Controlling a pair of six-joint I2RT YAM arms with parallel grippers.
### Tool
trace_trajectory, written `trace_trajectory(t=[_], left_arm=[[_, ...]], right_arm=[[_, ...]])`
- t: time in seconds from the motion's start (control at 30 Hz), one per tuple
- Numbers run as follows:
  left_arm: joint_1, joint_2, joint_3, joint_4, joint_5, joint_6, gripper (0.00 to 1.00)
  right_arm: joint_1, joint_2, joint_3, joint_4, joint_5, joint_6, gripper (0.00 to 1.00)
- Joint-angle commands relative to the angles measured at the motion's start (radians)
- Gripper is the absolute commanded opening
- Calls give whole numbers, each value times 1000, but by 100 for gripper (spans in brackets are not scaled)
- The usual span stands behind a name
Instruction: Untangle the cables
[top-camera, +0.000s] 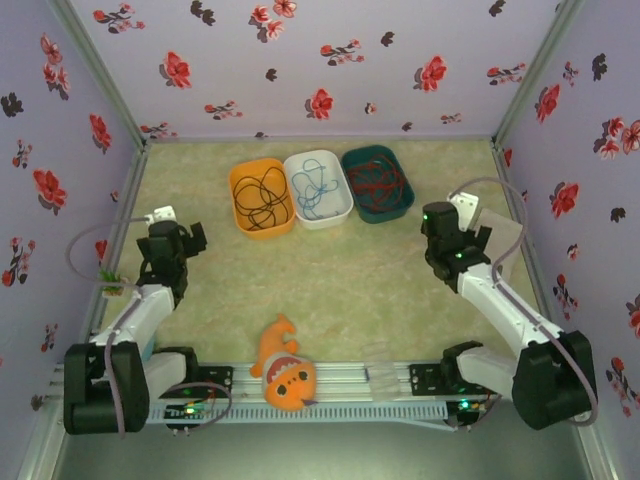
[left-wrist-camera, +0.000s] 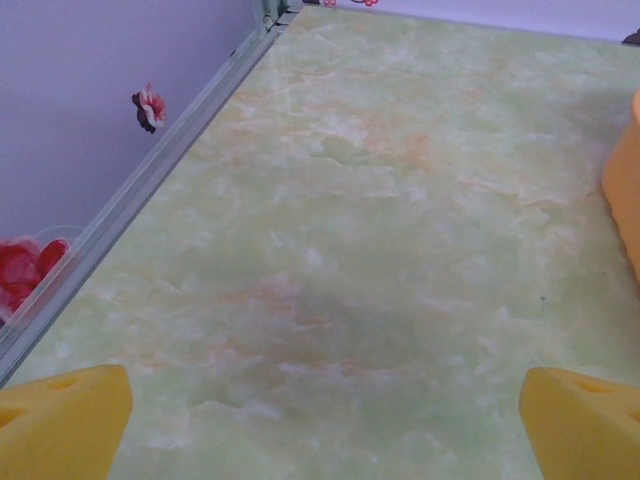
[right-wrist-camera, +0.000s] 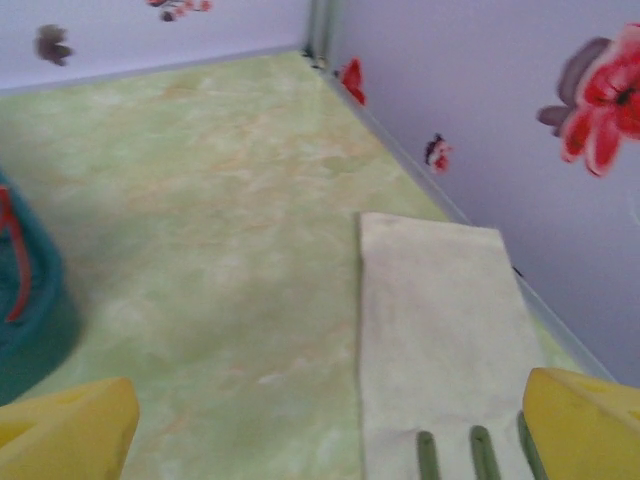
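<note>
Cables (top-camera: 318, 188) — one per tray (top-camera: 315, 155), from overhead

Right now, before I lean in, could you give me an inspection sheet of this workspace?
Surface: green marbled table.
Job's things: black cable in orange tub, blue cable in white tub, red cable in teal tub.
Clutter: orange toy fish at the near rail; pale sheet by the right wall.
Grippers: left gripper and right gripper open, holding nothing.
Cables: grey hoses loop from both arms.
Surroundings: lilac walls with red flowers.
</note>
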Motion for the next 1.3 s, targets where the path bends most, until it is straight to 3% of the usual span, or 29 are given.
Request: trace_trajectory(t=[0.0,0.27,0.57,0.77,0.83,1.1,1.27], left_arm=[[11,34,-23,184,73,47,100],[15,141,-69,384,169,75,100],[23,277,-93,576,235,114,100],[39,445,-76,707,284,114,100],[53,432,-44,620,304,112,100],[56,437,-41,625,306,113,100],[54,436,-45,630,305,114,100]], right_arm=[[-31,-33,-90,142,46,-33,99],[-55,-52,-298,550,6,-181,99],[-113,37,-361,722,-81,-194,99],[-146,123,-365,814,-168,-176,99],[-154,162,-362,861,-179,-178,99],[-192,249,-323,922,-243,-218,99],[-268,367,-363,1124,-326,-179,99]])
